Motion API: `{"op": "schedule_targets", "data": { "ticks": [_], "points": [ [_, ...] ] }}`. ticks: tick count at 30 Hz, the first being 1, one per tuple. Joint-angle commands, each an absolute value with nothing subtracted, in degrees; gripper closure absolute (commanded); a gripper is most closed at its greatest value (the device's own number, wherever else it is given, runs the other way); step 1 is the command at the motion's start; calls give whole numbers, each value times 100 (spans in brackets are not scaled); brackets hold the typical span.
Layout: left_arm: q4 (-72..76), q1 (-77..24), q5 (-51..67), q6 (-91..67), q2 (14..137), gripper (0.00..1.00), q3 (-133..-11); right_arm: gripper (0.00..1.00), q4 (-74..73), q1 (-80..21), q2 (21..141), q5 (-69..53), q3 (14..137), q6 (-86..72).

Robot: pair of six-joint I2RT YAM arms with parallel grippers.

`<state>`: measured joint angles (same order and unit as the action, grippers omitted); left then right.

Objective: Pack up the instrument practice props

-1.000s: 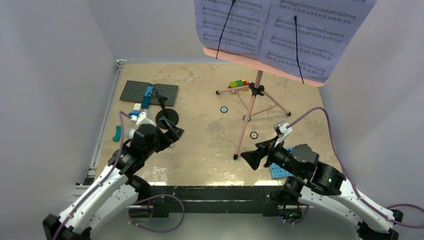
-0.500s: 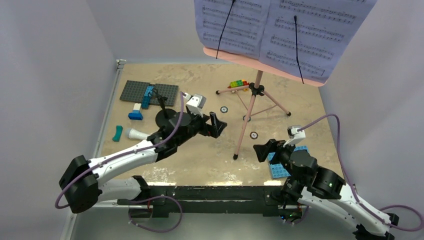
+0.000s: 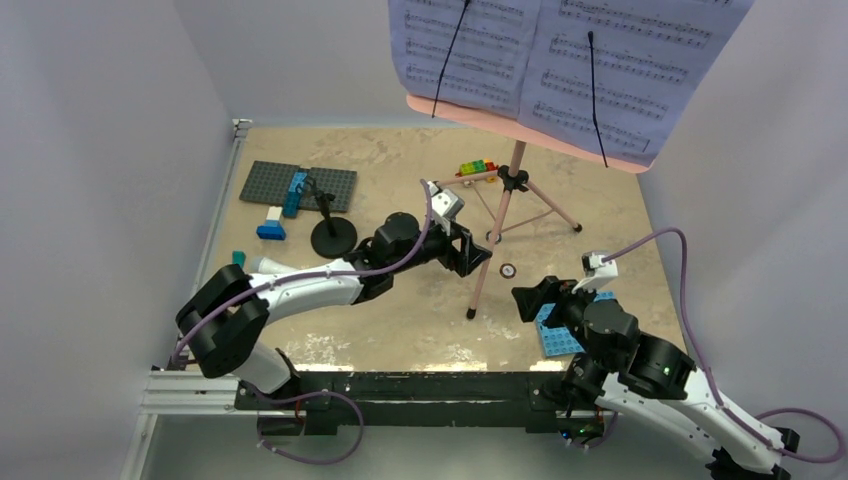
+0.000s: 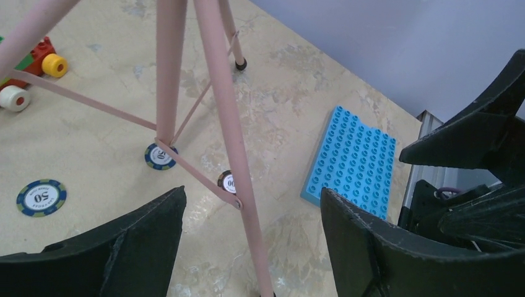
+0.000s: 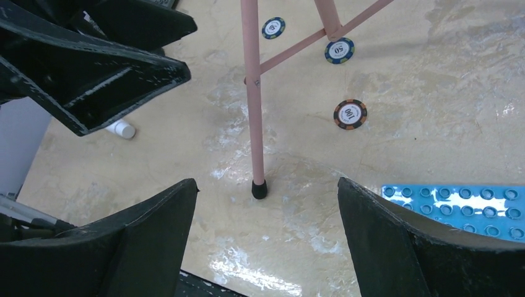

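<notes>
The music stand (image 3: 482,280) is upright right of centre, with the pages (image 3: 560,60) on its desk. The left gripper (image 3: 478,255) has swung over from the mic stand (image 3: 332,237) at the far left. Its open jaws now approach the near leg (image 4: 238,185) without touching it. The right gripper (image 3: 527,303) has drawn back slightly, jaws open, facing that leg. The stand is probably the first thing to be packed.

The left end effector (image 3: 478,257) and right end effector (image 3: 524,300) flank the pink music stand (image 3: 503,212).

music stand (image 3: 503,200) centre, mic stand (image 3: 333,238) left, building plate (image 3: 558,341) right
</notes>
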<state>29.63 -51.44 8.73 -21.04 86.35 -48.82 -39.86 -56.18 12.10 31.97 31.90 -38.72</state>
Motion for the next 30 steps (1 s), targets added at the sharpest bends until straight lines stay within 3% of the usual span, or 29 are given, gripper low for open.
{"op": "schedule_targets", "data": {
  "ticks": [1, 17, 30],
  "points": [
    [3345, -5287, 1181, -1609, 8945, 18, -5283, 12, -3875, -5632, 1152, 3237, 3269, -4048],
    [3025, -5388, 106, -1358, 10008, 34, -5792, 12, -3882, -5635, 1214, 3151, 3242, -4014],
    [2645, -5388, -568, -1215, 10106, 80, -5646, 12, -3430, -5631, 1570, 3254, 3157, -3717]
  ]
}}
